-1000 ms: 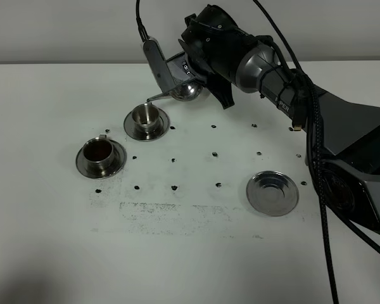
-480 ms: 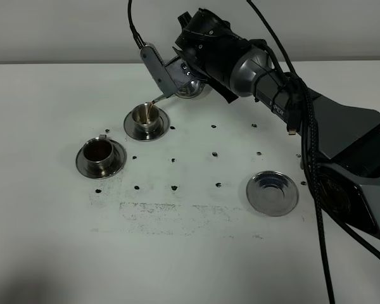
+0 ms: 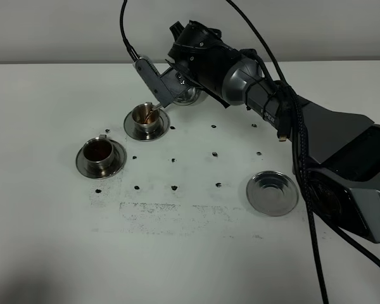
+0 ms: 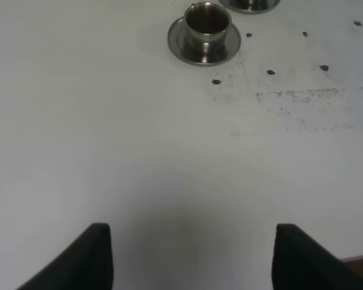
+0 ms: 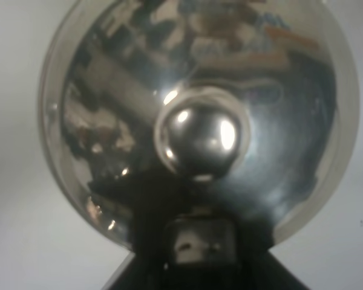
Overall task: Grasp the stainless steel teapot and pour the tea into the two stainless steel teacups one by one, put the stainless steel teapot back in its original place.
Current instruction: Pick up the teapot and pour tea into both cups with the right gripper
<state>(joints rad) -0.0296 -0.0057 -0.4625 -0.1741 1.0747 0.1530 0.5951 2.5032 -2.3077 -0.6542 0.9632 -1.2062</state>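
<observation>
Toward the upper left of the high view, holding the teapot [image 3: 189, 96] off the bench [image 3: 196, 253], tipped, with the right fingers [image 3: 179, 81] clamped on it and the spout [image 3: 157, 105] dipped over the far cup [image 3: 145, 116]. Pouring, by the look of the brown thread at the cup's mouth. Brown tea already visible in the near cup [image 3: 99, 152] at the left, so probably on the second of the two fills. Nothing but the lid [image 5: 109, 90] and its knob [image 5: 201, 136] in the right wrist view, so no check of the level from there. Biggest risk from here: overfilling so small a cup, with little margin before spilling onto the saucer [image 3: 130, 128] and the bench. Next: dribbling down the thin spout if righted too slowly, or knocking the cup if lowered while turning back. Possibly losing the lid if tipped further; cannot tell whether fastened. After that, a long carry to the tray [image 3: 272, 194] at the lower right, well apart from both cups, with a chance of drips on the way or of landing on the raised rim. Left fingers [image 4: 100, 257] apart over bare bench, holding nothing.
</observation>
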